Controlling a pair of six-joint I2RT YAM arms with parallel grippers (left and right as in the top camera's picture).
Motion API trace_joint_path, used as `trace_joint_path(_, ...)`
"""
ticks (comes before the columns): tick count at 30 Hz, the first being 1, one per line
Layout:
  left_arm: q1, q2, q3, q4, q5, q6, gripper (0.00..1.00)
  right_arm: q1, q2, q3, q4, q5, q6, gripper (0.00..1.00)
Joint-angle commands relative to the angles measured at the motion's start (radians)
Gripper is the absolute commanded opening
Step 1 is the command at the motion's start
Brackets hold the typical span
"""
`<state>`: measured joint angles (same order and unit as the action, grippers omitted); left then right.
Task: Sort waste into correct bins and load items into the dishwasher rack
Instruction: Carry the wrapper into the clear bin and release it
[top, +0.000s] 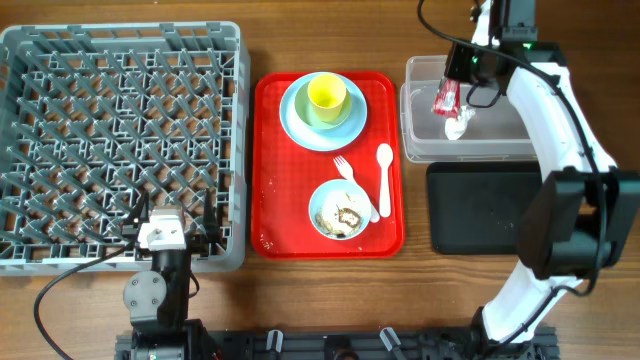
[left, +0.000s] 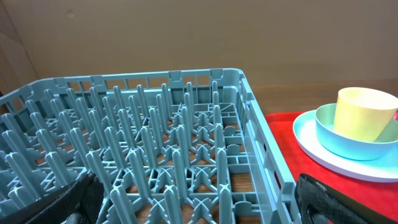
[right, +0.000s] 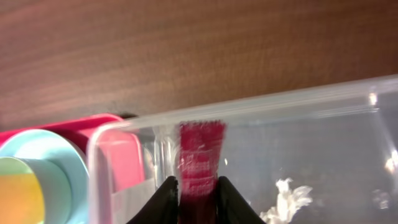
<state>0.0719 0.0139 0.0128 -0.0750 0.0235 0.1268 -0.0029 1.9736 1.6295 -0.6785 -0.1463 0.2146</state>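
Squarely between right fingers (right: 163, 200), red wrapper (right: 200, 158), hanging over clear tub (right: 249, 104)

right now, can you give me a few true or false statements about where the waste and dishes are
The right tool grips the red wrapper over the clear tub. True.
The dishwasher rack holds the light blue plate. False: the plate sits on the red tray.
The yellow cup stands in the blue-green bowl. True.
The crumpled paper lies on the red tray. False: it lies in the clear tub.
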Motion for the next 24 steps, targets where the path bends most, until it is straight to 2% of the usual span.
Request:
trace_joint_path(1,-0.005,-0.006,-0.007,-0.001,-0.006,0.012,1.0,-0.003,0.016,-0.004,-0.006,-0.014,-0.071,0.61)
trace_joint_path(6,-0.005,-0.006,-0.007,-0.001,-0.006,0.012,1.0,-0.003,-0.051,0.0,-0.058,0.001,-0.069,0.73)
trace_joint_path(8,-0.005,-0.006,-0.007,-0.001,-0.006,0.012,1.0,0.0,-0.106,0.003,-0.1,-0.072,-0.071,0.74)
trace_joint_path(11,-0.005,-0.006,-0.007,-0.001,-0.006,0.012,1.0,0.017,-0.222,0.003,-0.21,-0.29,-0.114,0.72)
trace_joint_path(13,-0.005,-0.006,-0.007,-0.001,-0.006,0.012,1.0,0.06,-0.299,0.003,-0.32,-0.349,-0.113,0.7)
trace_joint_path(15,-0.005,-0.006,-0.007,-0.001,-0.006,0.012,1.0,0.13,-0.345,0.0,-0.404,-0.33,-0.109,0.61)
trace_joint_path(17,-0.005,-0.006,-0.007,-0.001,-0.006,0.012,1.0,0.275,-0.352,-0.012,-0.502,-0.324,-0.11,0.49)
trace_joint_path(18,-0.005,-0.006,-0.007,-0.001,-0.006,0.012,1.0,0.316,-0.352,-0.026,-0.506,-0.323,-0.107,0.46)
trace_joint_path(19,-0.005,-0.006,-0.007,-0.001,-0.006,0.012,1.0,0.378,-0.352,-0.054,-0.504,-0.322,-0.106,0.38)
trace_joint_path(22,-0.005,-0.006,-0.007,-0.001,-0.006,0.012,1.0,0.525,-0.352,-0.149,-0.461,-0.274,-0.025,0.37)
trace_joint_path(24,-0.005,-0.006,-0.007,-0.001,-0.006,0.012,1.0,0.628,-0.352,-0.234,-0.423,-0.166,0.07,0.38)
